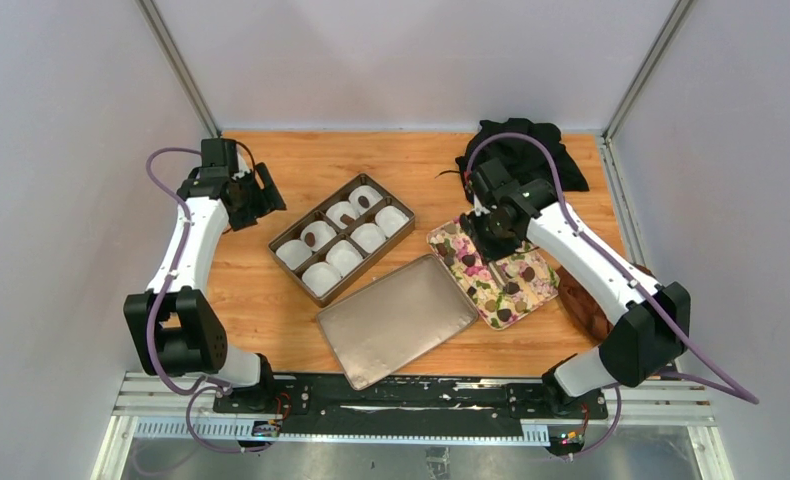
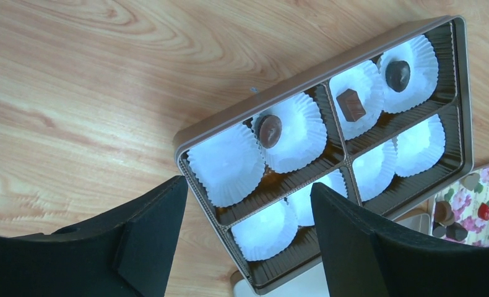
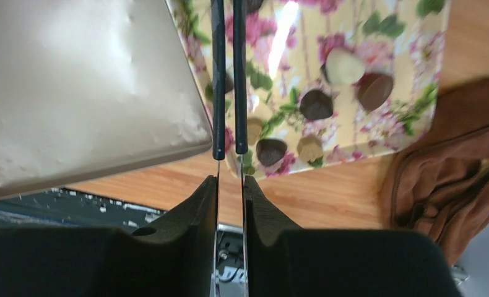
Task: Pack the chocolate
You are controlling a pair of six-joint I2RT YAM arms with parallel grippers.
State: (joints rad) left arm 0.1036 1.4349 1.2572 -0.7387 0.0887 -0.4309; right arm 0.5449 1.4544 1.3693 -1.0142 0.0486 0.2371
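Several chocolate pieces (image 3: 316, 104) lie on the flower-print tray (image 3: 291, 49), at the right in the top view (image 1: 536, 290). Three more chocolates (image 2: 270, 130) sit in white paper cups of the brown box (image 2: 291, 83), which lies mid-table (image 1: 311, 208). My right gripper (image 3: 231, 179) is over the tray's back part, shut on thin metal tongs (image 3: 219, 93) with black sleeves. The tongs reach across the tray and their tips run out of view. My left gripper (image 2: 248, 185) hangs open and empty above bare table left of the box.
A silver lid (image 1: 396, 320) lies between the box and the front edge, touching the flower tray. A rust-brown cloth (image 1: 581, 300) sits right of the tray and a black cloth (image 1: 526, 150) at the back right. Walls close in on both sides.
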